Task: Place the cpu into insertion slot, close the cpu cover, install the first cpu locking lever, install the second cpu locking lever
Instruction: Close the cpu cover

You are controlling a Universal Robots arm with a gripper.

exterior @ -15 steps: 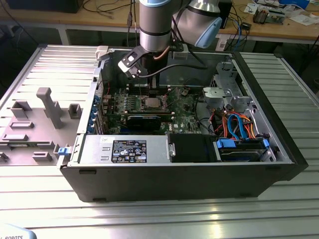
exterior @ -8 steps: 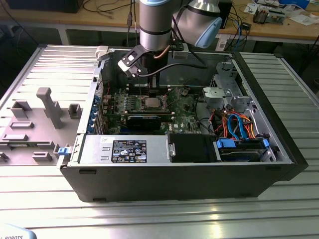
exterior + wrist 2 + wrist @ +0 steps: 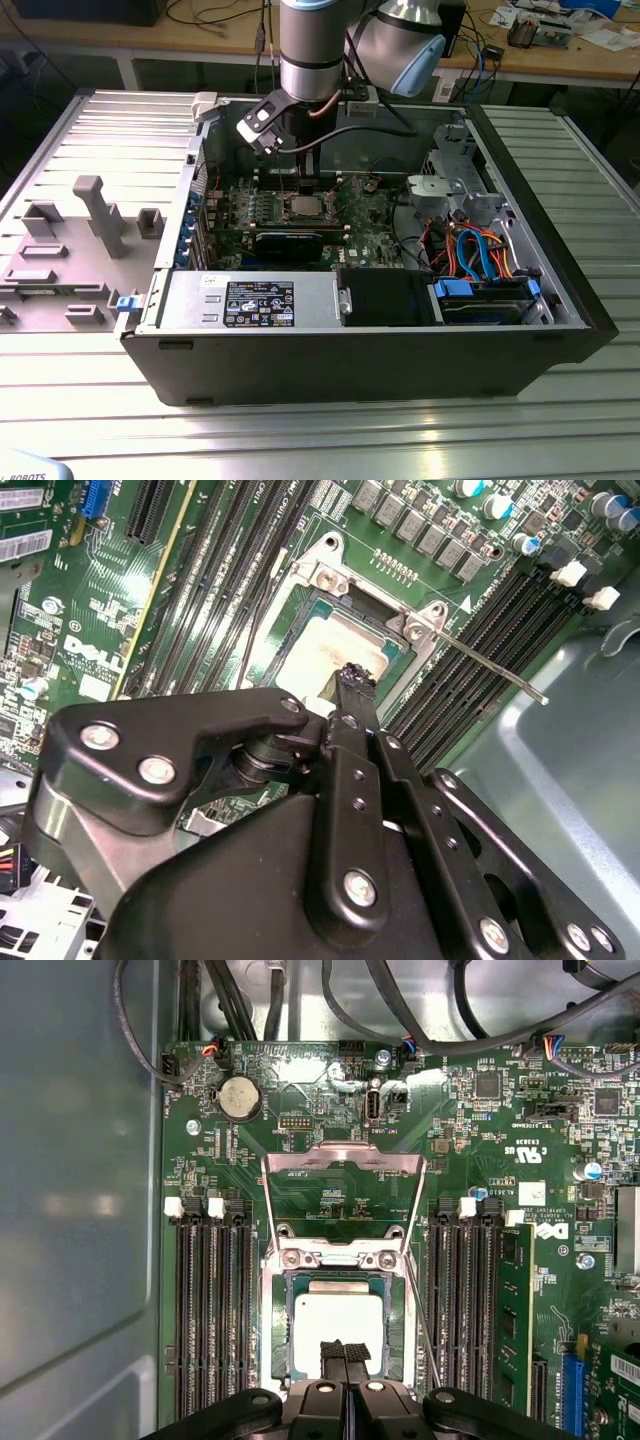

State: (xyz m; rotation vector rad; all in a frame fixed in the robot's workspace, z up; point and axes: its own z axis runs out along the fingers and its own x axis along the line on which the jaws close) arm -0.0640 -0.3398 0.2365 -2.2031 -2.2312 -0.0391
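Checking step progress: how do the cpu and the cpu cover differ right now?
The cpu is a solid pale square seated in the insertion slot; the cpu cover is a frame with a window, swung back off the socket. The cpu is smaller than the cover. Both are square, silvery metal.

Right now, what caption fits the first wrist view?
Tool over the cpu in the insertion slot, cpu cover open.

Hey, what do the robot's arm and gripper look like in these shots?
The arm is a silver-grey metal cylinder with a pale blue joint cap; a black cable loops off its wrist. The gripper is matte black, flat linkage bars with silver screws, narrowing to two slim fingers.
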